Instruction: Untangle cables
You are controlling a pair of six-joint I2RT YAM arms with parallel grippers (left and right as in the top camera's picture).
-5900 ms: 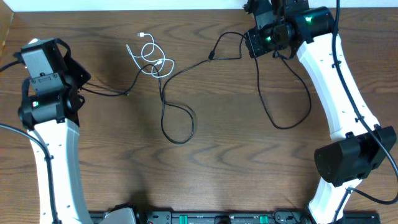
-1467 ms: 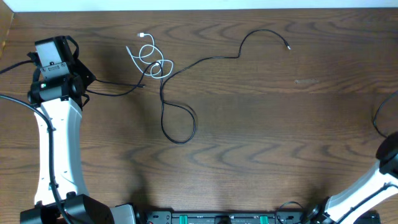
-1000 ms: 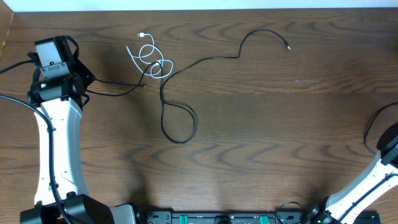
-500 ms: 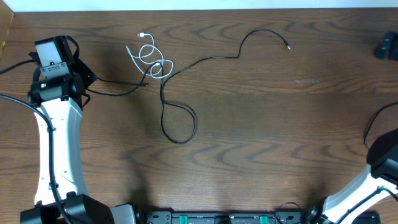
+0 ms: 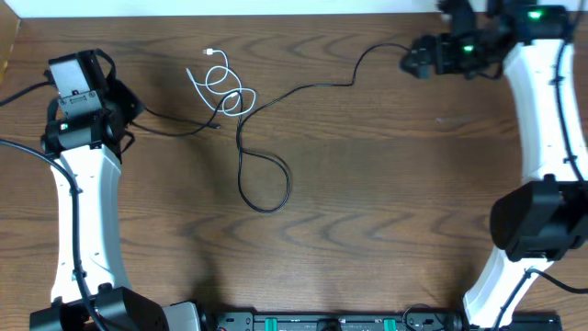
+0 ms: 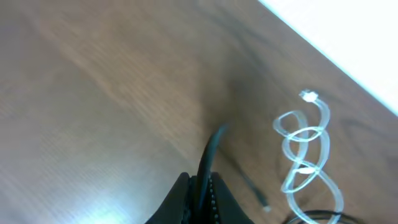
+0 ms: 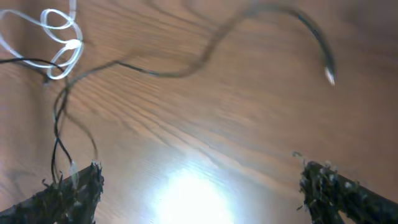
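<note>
The black cable (image 5: 303, 88) snakes from the back right, through a loop (image 5: 264, 184) at mid-table, up into the white cable (image 5: 220, 87), which lies coiled at the back left. My left gripper (image 5: 127, 112) is shut on a black cable strand (image 6: 208, 155) that runs right toward the coil. A small plug (image 6: 264, 202) lies just beyond the jaws. My right gripper (image 5: 413, 62) hovers wide open over the black cable's far end. Its plug (image 7: 328, 76) lies ahead of the spread fingers (image 7: 78, 186), and nothing is between them. The white coil (image 7: 59, 43) shows at the far left.
The table's back edge (image 5: 276, 11) runs close behind the cables. A black equipment bar (image 5: 322, 322) lines the front edge. The right arm's base (image 5: 533, 221) stands at the right side, the left arm's column (image 5: 83, 230) at the left.
The right arm has swung in from the right edge to hover over the black cable's far end. The left gripper has shifted slightly back, still holding its strand.
</note>
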